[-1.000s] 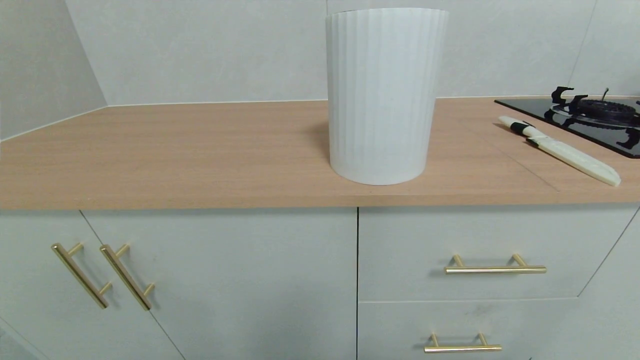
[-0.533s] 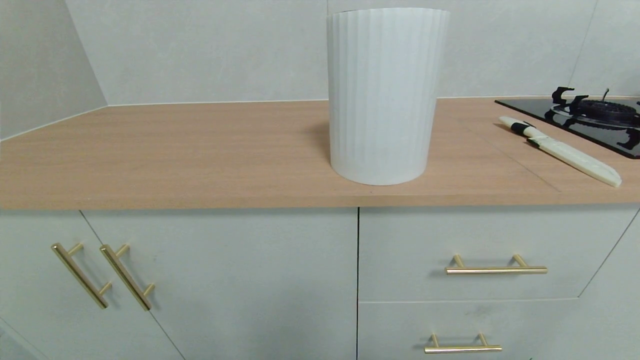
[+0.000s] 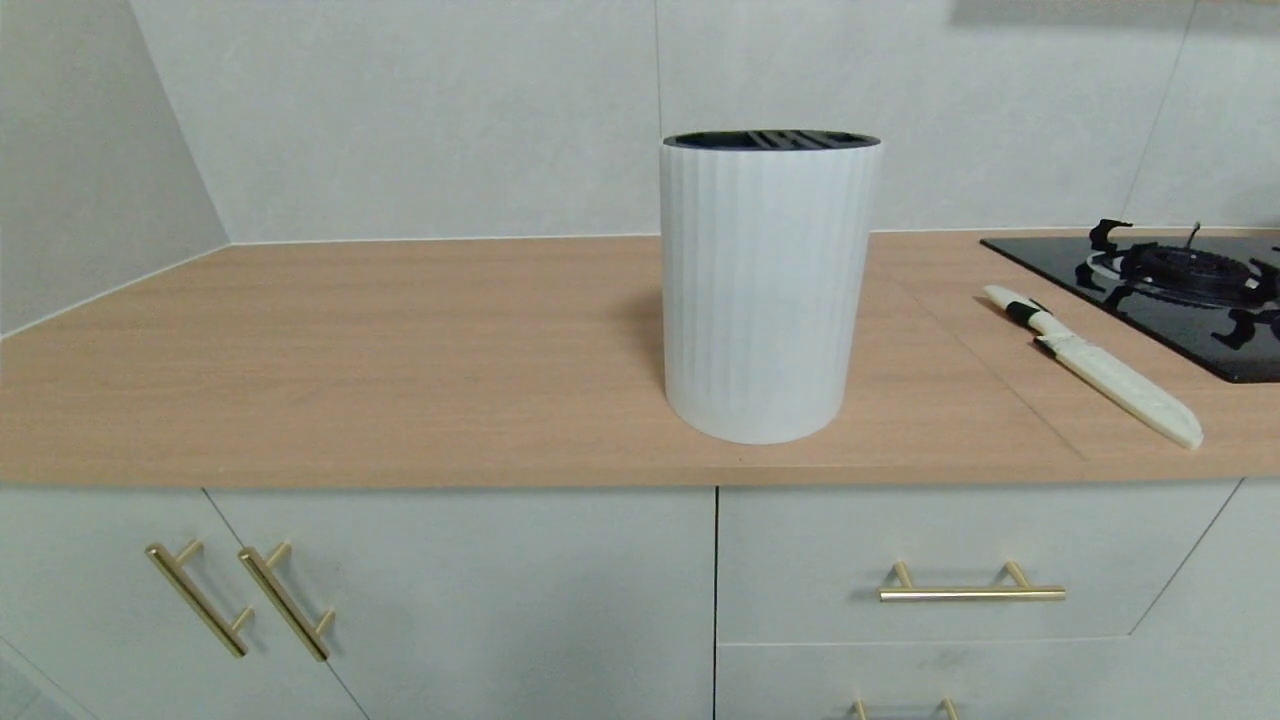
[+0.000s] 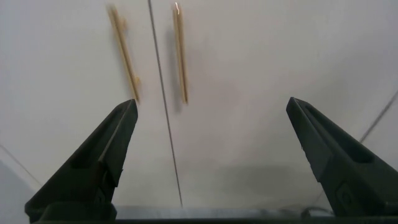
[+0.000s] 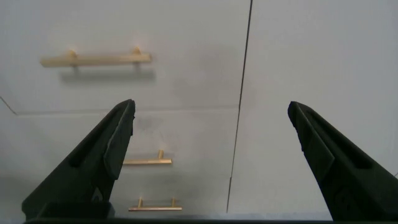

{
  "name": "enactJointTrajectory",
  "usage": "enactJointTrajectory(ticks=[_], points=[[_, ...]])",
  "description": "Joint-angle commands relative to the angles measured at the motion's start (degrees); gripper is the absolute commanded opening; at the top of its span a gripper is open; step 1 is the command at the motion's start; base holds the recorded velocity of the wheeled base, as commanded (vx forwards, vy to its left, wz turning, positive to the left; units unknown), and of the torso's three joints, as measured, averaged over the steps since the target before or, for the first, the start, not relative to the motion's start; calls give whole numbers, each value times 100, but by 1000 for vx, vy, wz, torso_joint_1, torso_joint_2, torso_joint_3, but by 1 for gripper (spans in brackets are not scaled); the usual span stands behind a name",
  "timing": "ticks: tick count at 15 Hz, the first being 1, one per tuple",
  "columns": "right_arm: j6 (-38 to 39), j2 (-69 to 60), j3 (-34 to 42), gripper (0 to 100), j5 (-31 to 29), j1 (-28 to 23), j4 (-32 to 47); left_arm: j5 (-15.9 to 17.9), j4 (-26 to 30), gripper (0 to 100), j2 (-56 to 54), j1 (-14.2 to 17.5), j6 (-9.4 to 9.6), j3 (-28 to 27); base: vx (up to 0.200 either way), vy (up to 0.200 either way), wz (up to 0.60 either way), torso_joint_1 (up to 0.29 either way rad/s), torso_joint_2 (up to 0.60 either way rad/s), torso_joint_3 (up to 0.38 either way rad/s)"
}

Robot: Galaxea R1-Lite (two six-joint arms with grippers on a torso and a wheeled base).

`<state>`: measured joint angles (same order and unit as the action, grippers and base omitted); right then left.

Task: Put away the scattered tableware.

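Observation:
A cream-white knife (image 3: 1095, 366) with a black band on its handle lies flat on the wooden counter (image 3: 400, 360), to the right of a tall white ribbed knife holder (image 3: 765, 285) with a dark slotted top. The holder stands upright near the counter's front edge. My left gripper (image 4: 211, 109) is open and empty, facing the cabinet doors with two gold handles (image 4: 180, 53). My right gripper (image 5: 211, 112) is open with nothing between its fingers, facing the drawer fronts.
A black gas hob (image 3: 1180, 290) sits at the counter's right, just behind the knife. Below the counter are grey cabinet doors (image 3: 400, 610) and drawers with gold bar handles (image 3: 970, 592). The counter left of the holder is bare wood.
The whole head view has shifted: the counter and holder sit lower in the picture and the holder's slotted top has come into sight. Nothing on the counter has moved.

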<state>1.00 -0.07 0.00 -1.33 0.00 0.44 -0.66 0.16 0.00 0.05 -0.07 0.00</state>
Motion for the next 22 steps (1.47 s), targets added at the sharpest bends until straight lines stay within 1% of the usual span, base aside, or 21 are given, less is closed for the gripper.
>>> enactJointTrajectory(ticks=[1, 13, 22], points=[[-3, 7, 0, 100, 1, 0, 0, -4, -7, 100, 9, 4, -1, 0, 0, 0, 0, 173, -471, -286], [-3, 7, 0, 100, 1, 0, 0, -4, -7, 100, 9, 4, -1, 0, 0, 0, 0, 199, -486, -284], [-3, 7, 0, 100, 1, 0, 0, -4, -7, 100, 9, 4, -1, 0, 0, 0, 0, 249, -536, -289]])
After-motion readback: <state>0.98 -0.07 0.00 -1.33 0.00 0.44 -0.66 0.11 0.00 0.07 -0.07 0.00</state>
